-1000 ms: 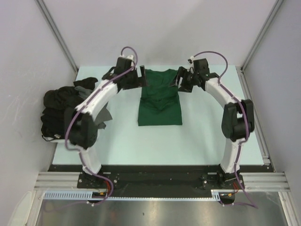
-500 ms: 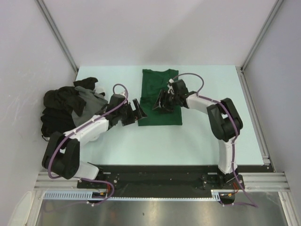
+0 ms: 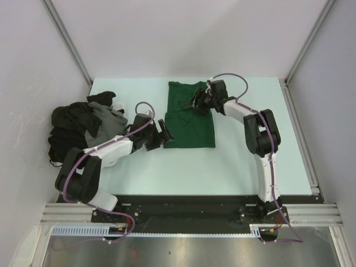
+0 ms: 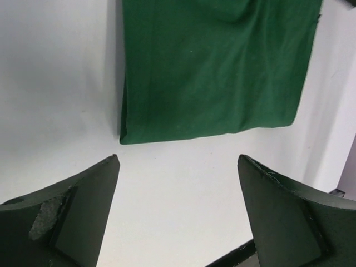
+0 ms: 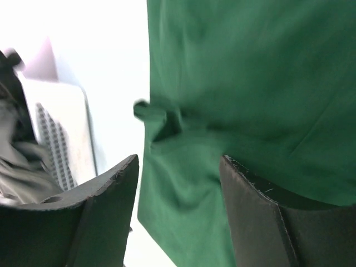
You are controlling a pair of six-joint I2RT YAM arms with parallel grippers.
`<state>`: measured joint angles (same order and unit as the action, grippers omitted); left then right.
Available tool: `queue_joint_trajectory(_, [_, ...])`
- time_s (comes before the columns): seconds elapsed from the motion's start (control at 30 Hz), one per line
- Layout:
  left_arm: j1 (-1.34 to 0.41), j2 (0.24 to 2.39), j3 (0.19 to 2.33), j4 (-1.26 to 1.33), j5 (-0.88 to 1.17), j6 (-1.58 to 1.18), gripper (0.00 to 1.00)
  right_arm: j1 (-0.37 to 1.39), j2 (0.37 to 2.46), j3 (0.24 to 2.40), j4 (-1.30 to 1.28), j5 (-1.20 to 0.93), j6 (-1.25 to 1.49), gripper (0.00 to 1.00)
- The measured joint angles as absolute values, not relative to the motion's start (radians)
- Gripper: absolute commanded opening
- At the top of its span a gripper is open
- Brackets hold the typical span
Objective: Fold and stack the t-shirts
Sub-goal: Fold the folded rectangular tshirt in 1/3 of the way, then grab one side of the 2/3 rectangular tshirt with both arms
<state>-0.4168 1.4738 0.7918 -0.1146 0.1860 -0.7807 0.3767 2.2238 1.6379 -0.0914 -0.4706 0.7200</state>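
Green tee (image 3: pixel 190 115) lies mid-table towards the far side, sleeves folded in, hem end folded up over the middle. Dark tees (image 3: pixel 78 125) sit heaped at left, unfolded. Left gripper (image 3: pixel 162 135) is spread at its near-left corner, right gripper (image 3: pixel 199 103) partly open over its far end, both empty

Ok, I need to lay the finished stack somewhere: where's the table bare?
Bare: the near strip of table between the green t-shirt and the arm bases, and the far right corner. Crowded: the left edge, with the dark pile and left pincer.
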Motion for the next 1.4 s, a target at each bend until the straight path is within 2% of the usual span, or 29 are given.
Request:
queue_joint_trajectory(0.2, [-0.419, 1.569, 0.795, -0.120, 0.182, -0.776, 0.91, 0.330, 2.288, 1.750, -0.072, -0.460, 0.722, 0.64])
queue_joint_trajectory(0.37, [-0.423, 1.581, 0.836, -0.179, 0.151, -0.743, 0.91, 0.314, 2.290, 1.757, -0.136, -0.468, 0.677, 0.71])
queue_joint_trajectory(0.57, [-0.423, 1.580, 0.908, -0.198, 0.134, -0.701, 0.85, 0.287, 2.101, 1.737, -0.347, -0.457, 0.561, 0.79])
queue_joint_trajectory(0.77, [-0.423, 1.594, 0.913, -0.199, 0.165, -0.710, 0.80, 0.262, 1.622, 1.425, -0.375, -0.458, 0.522, 0.79])
queue_joint_trajectory(0.83, [-0.423, 1.596, 0.912, -0.202, 0.170, -0.721, 0.80, 0.262, 1.539, 1.321, -0.389, -0.451, 0.523, 0.78])
queue_joint_trajectory(1.0, [-0.423, 1.596, 0.910, -0.218, 0.167, -0.735, 0.78, 0.263, 1.526, 1.041, -0.402, -0.449, 0.555, 0.76])
queue_joint_trajectory(1.1, [-0.423, 1.596, 0.903, -0.225, 0.163, -0.734, 0.74, 0.273, 1.544, 0.952, -0.415, -0.448, 0.579, 0.75])
queue_joint_trajectory(1.23, [-0.418, 1.596, 0.866, -0.215, 0.169, -0.735, 0.65, 0.304, 1.547, 0.922, -0.384, -0.441, 0.602, 0.73])
queue_joint_trajectory(1.4, [-0.411, 1.597, 0.833, -0.199, 0.188, -0.735, 0.62, 0.320, 1.592, 0.913, -0.316, -0.411, 0.609, 0.70])
